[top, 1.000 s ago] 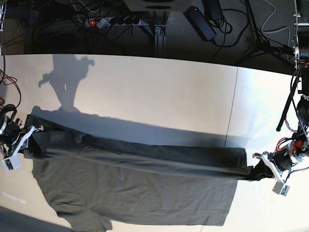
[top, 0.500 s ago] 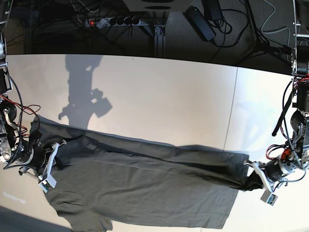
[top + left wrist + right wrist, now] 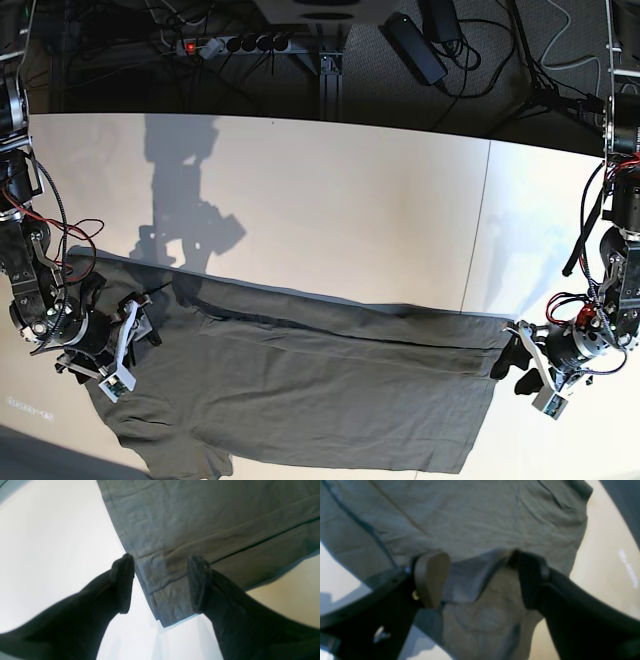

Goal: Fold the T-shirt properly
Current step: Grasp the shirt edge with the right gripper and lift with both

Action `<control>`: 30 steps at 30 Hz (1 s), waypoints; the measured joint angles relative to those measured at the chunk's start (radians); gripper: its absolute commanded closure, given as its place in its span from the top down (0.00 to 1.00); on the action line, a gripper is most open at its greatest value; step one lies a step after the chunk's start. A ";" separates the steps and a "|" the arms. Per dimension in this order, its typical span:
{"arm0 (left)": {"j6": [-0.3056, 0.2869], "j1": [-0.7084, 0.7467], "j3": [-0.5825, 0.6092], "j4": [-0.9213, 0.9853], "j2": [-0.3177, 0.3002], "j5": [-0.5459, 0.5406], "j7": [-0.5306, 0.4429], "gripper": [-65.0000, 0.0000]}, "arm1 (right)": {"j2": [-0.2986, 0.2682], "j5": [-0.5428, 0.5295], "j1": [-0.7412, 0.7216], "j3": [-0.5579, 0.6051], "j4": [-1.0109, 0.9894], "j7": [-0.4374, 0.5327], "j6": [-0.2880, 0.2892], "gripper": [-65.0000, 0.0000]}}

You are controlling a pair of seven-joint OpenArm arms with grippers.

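The dark olive-grey T-shirt (image 3: pixel 300 390) lies flat on the white table (image 3: pixel 330 200), folded lengthwise, with a sleeve at the front left. My left gripper (image 3: pixel 514 362) is at the shirt's right end. In the left wrist view it (image 3: pixel 161 583) is open, and the folded corner of the T-shirt (image 3: pixel 170 597) lies on the table between the spread fingers (image 3: pixel 122 582). My right gripper (image 3: pixel 135 335) is at the shirt's left end. Seen from the right wrist, it (image 3: pixel 482 578) is open over rumpled cloth (image 3: pixel 480 525), gripping nothing.
A seam (image 3: pixel 478 230) runs across the table on the right. Behind the table's far edge are a power strip (image 3: pixel 235 43), a black adapter (image 3: pixel 415 45) and loose cables. The shirt's hem reaches close to the front edge of the base view.
Both grippers brought the raised folded edge forward and down onto the shirt, then opened and let the cloth go. The fabric now rests flat.
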State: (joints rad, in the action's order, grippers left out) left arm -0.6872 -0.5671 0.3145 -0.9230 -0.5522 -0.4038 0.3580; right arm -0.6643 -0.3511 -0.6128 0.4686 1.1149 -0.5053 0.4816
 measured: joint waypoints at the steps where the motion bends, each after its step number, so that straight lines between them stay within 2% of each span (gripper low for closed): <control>1: 0.000 -0.002 0.000 0.000 -0.002 -0.001 0.000 0.57 | 0.000 -0.002 0.000 -0.007 0.000 0.000 0.000 0.69; 4: 0.000 -0.010 0.000 -0.009 -0.001 -0.010 0.000 0.57 | -0.003 -0.003 -0.001 -0.037 0.002 0.000 0.000 0.69; 6: 0.000 -0.010 0.000 -0.022 -0.002 -0.053 0.000 0.56 | 0.000 -0.014 -0.006 -0.058 0.002 -0.003 0.000 0.68; 7: 0.000 -0.011 0.000 -0.027 -0.001 -0.072 -0.004 0.55 | 0.003 -0.016 -0.006 -0.071 0.002 0.004 0.000 0.64; 8: 0.001 -0.012 0.000 -0.032 0.002 -0.077 -0.008 0.47 | 0.008 -0.018 -0.008 -0.084 0.001 0.011 0.000 0.53; 9: 0.001 -0.013 0.000 -0.037 0.006 -0.077 -0.008 0.33 | 0.016 -0.017 -0.011 -0.097 0.000 0.011 0.000 0.36; 10: 0.001 -0.014 0.000 -0.039 0.015 -0.079 -0.008 0.18 | 0.026 -0.011 -0.013 -0.109 -0.008 0.014 0.000 0.14; 11: 0.001 -0.015 -0.001 -0.040 0.027 -0.078 -0.008 0.03 | 0.039 0.003 -0.014 -0.126 -0.023 0.015 0.000 0.00; 12: 0.001 -0.015 -0.001 -0.040 0.040 -0.079 0.000 0.00 | 0.053 0.015 -0.014 -0.145 -0.042 0.017 0.000 0.00; 16: 0.002 -0.012 -0.001 -0.036 0.100 -0.080 0.056 0.00 | 0.111 0.006 -0.011 -0.242 -0.147 0.019 -0.003 0.00; 21: 0.095 -0.016 -0.001 0.080 0.160 -0.038 0.059 0.00 | 0.164 -0.017 -0.013 -0.331 -0.336 0.023 -0.003 0.00; 24: 0.114 -0.013 -0.002 0.183 0.180 0.043 0.050 0.00 | 0.178 -0.018 -0.013 -0.338 -0.447 0.002 -0.003 0.00; 25: 0.118 -0.013 -0.002 0.214 0.189 0.055 0.049 0.00 | 0.182 -0.039 -0.011 -0.341 -0.473 0.023 -0.004 0.00; 27: 0.123 -0.013 -0.005 0.259 0.204 0.059 0.044 0.00 | 0.182 -0.078 -0.014 -0.343 -0.512 0.000 -0.005 0.00; 30: 0.123 -0.029 -0.006 0.294 0.215 0.066 0.048 0.00 | 0.177 -0.111 0.009 -0.347 -0.525 0.026 -0.006 0.00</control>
State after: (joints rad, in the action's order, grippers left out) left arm -0.5644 -0.5957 0.3080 -0.6289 -0.3374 -0.3378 0.4057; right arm -0.4870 -0.4618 -0.6037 0.1219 0.5900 -0.4789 0.4759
